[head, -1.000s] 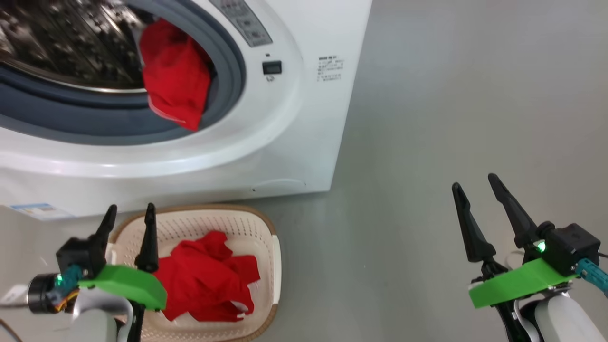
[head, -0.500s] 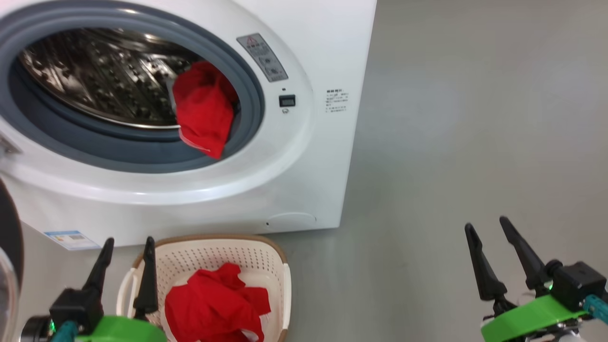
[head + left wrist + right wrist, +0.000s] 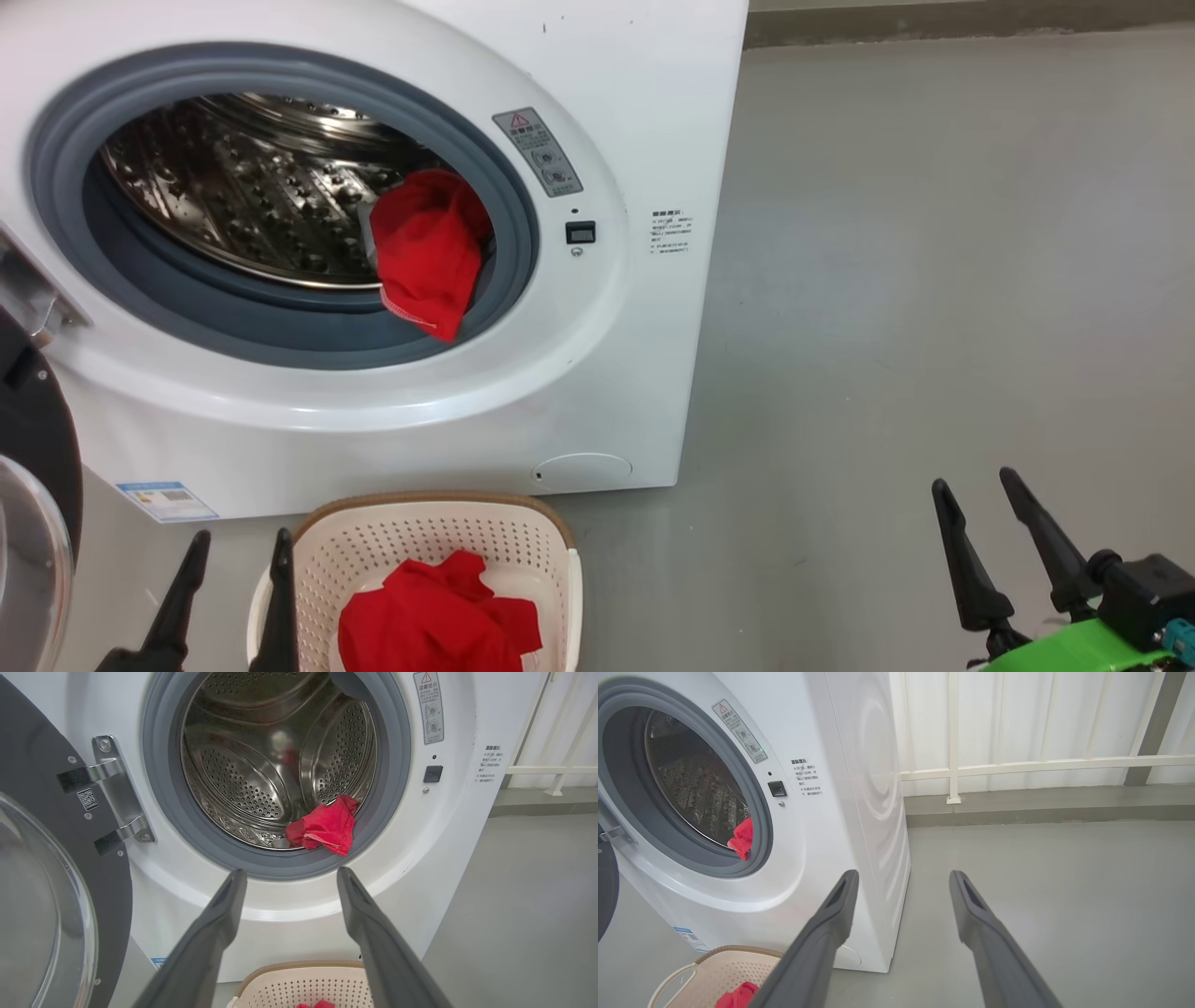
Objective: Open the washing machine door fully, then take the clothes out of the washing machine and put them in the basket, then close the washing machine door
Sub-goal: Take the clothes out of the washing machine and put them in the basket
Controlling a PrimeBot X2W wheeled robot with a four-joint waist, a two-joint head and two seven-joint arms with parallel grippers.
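Slim dark fingers, a green bracket behind the right pair

The left gripper (image 3: 241, 538) and right gripper (image 3: 973, 481) each have two long black fingers that narrow to blunt points. In the wrist views the fingers (image 3: 212, 935) are matte charcoal grey, with a shallow sunken slot near each tip. Behind the right pair are a bright green plastic bracket (image 3: 1074, 651), a boxy black housing (image 3: 1146, 597) with a round collar, and a small teal plug (image 3: 1180, 642)

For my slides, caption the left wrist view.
Open left claw faces a red garment at the washing machine mouth, basket below.
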